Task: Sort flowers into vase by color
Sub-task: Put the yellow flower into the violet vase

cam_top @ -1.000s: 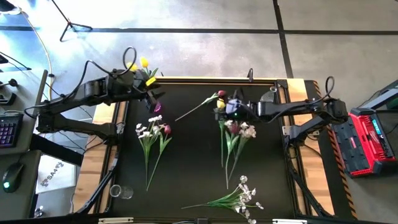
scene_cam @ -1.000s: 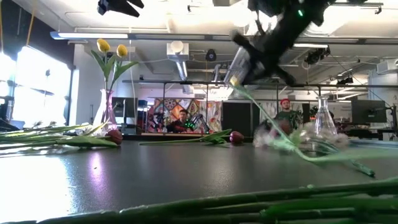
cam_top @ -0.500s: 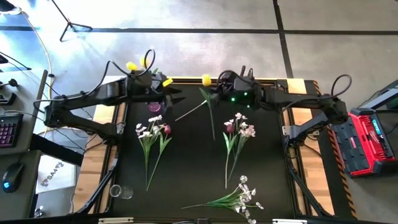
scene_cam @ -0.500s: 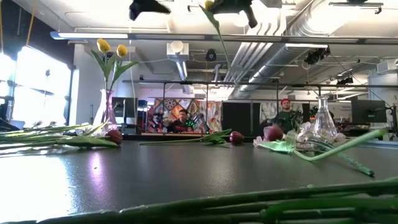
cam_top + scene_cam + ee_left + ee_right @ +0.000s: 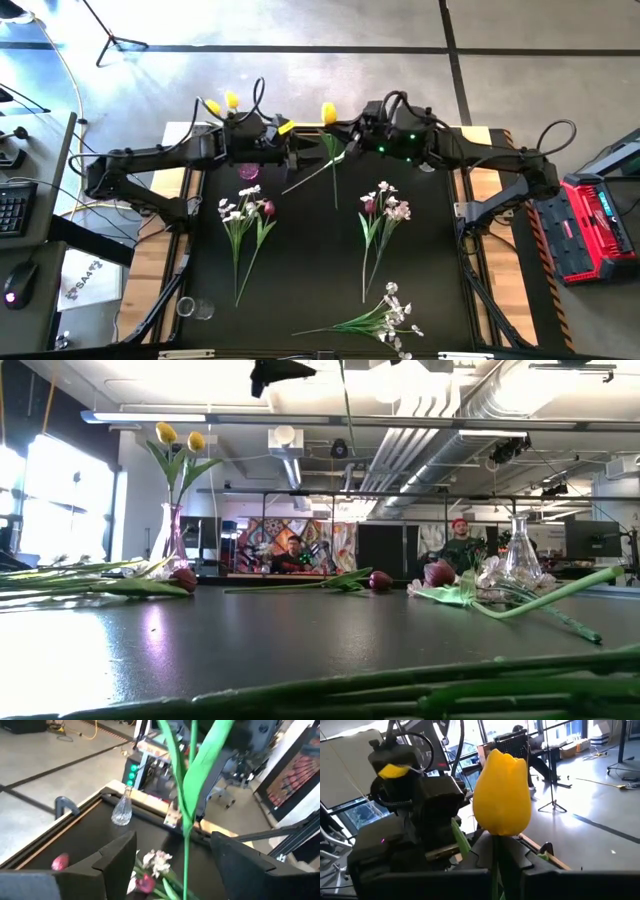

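Since half a second ago we see the right gripper (image 5: pixel 345 137) shifted toward the table's far left, carrying the long green-stemmed yellow tulip (image 5: pixel 329 113) with it, while the left gripper (image 5: pixel 296 157) has reached further right, so the two now sit near each other above the far edge of the black table (image 5: pixel 310 270). We see the right gripper's fingers pinching the stem just below the yellow bloom (image 5: pixel 501 793), which stands upright in the right wrist view. The left gripper's dark fingers (image 5: pixel 118 857) are spread, one either side of the hanging green stem (image 5: pixel 187 835), not touching it. On the table we find a loose bunch of white blossoms and a dark red tulip (image 5: pixel 243 212) at left, a similar bunch (image 5: pixel 383 208) at right, and a leafy white spray (image 5: pixel 385 316) near the front. Two yellow tulips stand in the pink glass vase (image 5: pixel 172 536) at the far left corner.
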You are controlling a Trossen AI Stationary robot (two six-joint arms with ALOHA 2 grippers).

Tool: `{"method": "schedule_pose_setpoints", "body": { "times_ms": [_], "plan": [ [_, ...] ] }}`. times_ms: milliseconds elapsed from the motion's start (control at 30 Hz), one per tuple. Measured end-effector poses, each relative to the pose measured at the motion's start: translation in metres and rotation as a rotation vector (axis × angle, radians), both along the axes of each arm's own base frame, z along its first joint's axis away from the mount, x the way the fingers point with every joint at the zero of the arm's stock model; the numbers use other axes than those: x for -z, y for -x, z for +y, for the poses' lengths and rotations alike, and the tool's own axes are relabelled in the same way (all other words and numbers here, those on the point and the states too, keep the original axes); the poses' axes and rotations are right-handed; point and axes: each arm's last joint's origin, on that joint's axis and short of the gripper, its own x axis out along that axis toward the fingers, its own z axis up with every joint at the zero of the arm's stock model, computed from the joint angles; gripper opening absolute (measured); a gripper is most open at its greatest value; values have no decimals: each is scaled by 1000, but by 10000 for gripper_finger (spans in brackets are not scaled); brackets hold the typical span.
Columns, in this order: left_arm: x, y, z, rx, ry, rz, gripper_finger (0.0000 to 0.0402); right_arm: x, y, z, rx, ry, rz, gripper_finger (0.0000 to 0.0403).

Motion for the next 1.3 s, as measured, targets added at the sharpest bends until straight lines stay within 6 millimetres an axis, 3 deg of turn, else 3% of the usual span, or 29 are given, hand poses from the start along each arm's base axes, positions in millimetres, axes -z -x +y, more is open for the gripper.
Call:
{"method": "schedule_pose_setpoints", "body": {
  "times_ms": [333, 700, 1067, 1200, 1300],
  "plan": [
    [6, -20, -3, 34, -39, -59, 235, -2, -1, 0, -6, 11, -24, 2],
    [6, -23, -1, 10, -45, -82, 133, -3, -2, 4, -78, 20, -28, 2],
    [6, -26, -5, 54, -16, -99, 63, -3, -2, 6, -117, -3, -39, 3],
    [6, -26, -5, 54, -16, -97, 17, -3, -2, 7, -122, -3, -36, 18],
    [6, -25, -5, 52, -15, -93, 8, -3, -2, 9, -128, 12, -29, 40]
  ]
}}
